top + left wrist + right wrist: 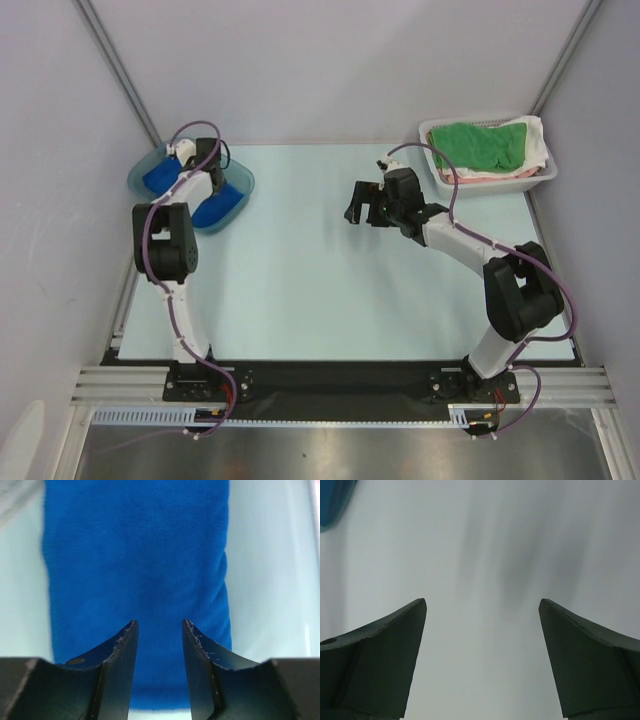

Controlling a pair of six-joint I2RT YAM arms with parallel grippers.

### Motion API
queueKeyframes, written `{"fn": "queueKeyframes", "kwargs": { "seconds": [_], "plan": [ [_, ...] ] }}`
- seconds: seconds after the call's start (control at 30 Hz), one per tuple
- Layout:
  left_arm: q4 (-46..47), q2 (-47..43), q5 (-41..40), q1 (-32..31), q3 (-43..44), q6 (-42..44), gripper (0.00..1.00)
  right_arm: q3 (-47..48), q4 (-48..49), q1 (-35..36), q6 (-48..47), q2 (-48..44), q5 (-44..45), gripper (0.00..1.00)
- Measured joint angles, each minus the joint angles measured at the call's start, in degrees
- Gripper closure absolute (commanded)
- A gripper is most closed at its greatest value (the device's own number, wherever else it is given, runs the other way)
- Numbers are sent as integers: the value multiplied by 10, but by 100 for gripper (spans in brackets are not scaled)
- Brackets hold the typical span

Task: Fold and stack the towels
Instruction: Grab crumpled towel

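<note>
A royal blue towel [222, 205] lies folded in a pale blue tray [243, 178] at the far left of the table. My left gripper [200, 165] hangs over it. In the left wrist view the blue towel [140, 560] fills the middle of the frame, and my left gripper [159, 625] is open with nothing between its fingers. A green towel [483, 143] lies crumpled on top of a white basket [545, 175] at the back right. My right gripper [362, 212] hovers over the bare middle of the table, open wide and holding nothing [482, 602].
The basket also holds a white cloth [535, 140] and a pinkish item [480, 175] under the green towel. The pale green table top [320, 300] spreads between the two arms. Grey walls close in on the left, back and right.
</note>
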Motion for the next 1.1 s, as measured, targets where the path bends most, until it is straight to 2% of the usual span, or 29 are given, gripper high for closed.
{"fn": "queueKeyframes", "kwargs": {
  "seconds": [0.17, 0.53, 0.7, 0.8, 0.83, 0.93, 1.1],
  "plan": [
    [-53, 71, 19, 16, 83, -15, 57, -3, 8, 0, 0, -3, -2, 0],
    [-117, 113, 49, 30, 169, -18, 57, -8, 11, 0, 2, -3, -10, 0],
    [-140, 129, 52, 31, 193, -18, 66, -8, 11, 0, 3, -3, -14, 0],
    [-151, 138, 63, 34, 207, -19, 77, -8, 11, 0, 4, -3, -17, 0],
    [-153, 141, 66, 35, 211, -22, 85, -8, 11, 0, 4, -3, -17, 0],
    [-153, 144, 79, 37, 212, -30, 100, -8, 11, 0, 4, -3, -17, 0],
    [-103, 122, 93, 38, 161, -42, 99, -8, 11, 0, 4, -3, -17, 0]
  ]
}}
